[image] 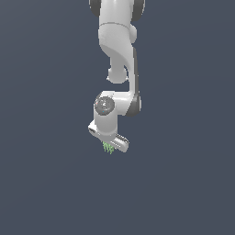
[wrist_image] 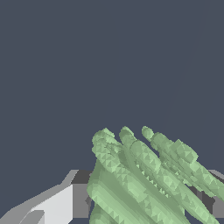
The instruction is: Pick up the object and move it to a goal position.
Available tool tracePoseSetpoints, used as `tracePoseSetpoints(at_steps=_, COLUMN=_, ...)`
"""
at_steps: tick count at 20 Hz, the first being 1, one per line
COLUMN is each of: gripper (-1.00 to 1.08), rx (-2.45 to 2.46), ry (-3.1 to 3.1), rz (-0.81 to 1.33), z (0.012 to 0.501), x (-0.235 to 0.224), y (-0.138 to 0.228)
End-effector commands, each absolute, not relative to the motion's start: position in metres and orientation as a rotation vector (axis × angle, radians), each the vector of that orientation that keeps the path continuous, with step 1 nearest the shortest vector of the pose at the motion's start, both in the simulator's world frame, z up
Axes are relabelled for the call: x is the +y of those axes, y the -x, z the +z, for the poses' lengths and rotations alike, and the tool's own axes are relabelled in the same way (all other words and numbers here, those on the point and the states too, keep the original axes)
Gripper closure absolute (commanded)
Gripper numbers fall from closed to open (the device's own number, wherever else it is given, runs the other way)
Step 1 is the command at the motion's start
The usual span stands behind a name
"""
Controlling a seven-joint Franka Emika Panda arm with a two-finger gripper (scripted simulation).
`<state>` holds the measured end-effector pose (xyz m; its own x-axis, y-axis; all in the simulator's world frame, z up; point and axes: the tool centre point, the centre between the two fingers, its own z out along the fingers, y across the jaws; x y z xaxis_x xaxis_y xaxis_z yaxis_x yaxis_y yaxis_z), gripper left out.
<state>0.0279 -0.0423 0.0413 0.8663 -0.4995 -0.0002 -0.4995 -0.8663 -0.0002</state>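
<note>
Right now the white arm (image: 117, 50) hangs down against the dark, bare background, its wrist bent so that the gripper (image: 110, 148) points downward. Poking out just below the gripper body is the object (image: 109, 148), a tiny light-green, ribbed clump with ragged tips. From the wrist view the object (wrist_image: 140, 179) looms large: several knobbly green ridges fan out side by side, wedged between the grey-and-white finger (wrist_image: 57, 203) on one side and a sliver of the other finger at the far edge. The gripper is clamped around the object, both fingers pressing against it.
</note>
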Motion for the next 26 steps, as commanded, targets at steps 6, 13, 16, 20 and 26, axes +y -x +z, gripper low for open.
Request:
tracePoseSetpoints(at_steps=6, gripper=1.08, rx=0.812, ry=3.034, rz=-0.001, z=0.055, x=-0.048, y=-0.018)
tracePoseSetpoints(at_steps=13, gripper=1.08, rx=0.812, ry=3.034, rz=0.000, z=0.085, x=-0.059, y=0.004)
tracePoseSetpoints(at_steps=16, gripper=1.08, rx=0.812, ry=3.034, rz=0.000, z=0.096, x=-0.064, y=0.011)
tracePoseSetpoints(at_steps=20, gripper=1.08, rx=0.812, ry=3.034, rz=0.000, z=0.106, x=-0.067, y=0.018)
tracePoseSetpoints(at_steps=26, gripper=1.08, rx=0.813, ry=3.034, rz=0.000, z=0.109, x=-0.069, y=0.018)
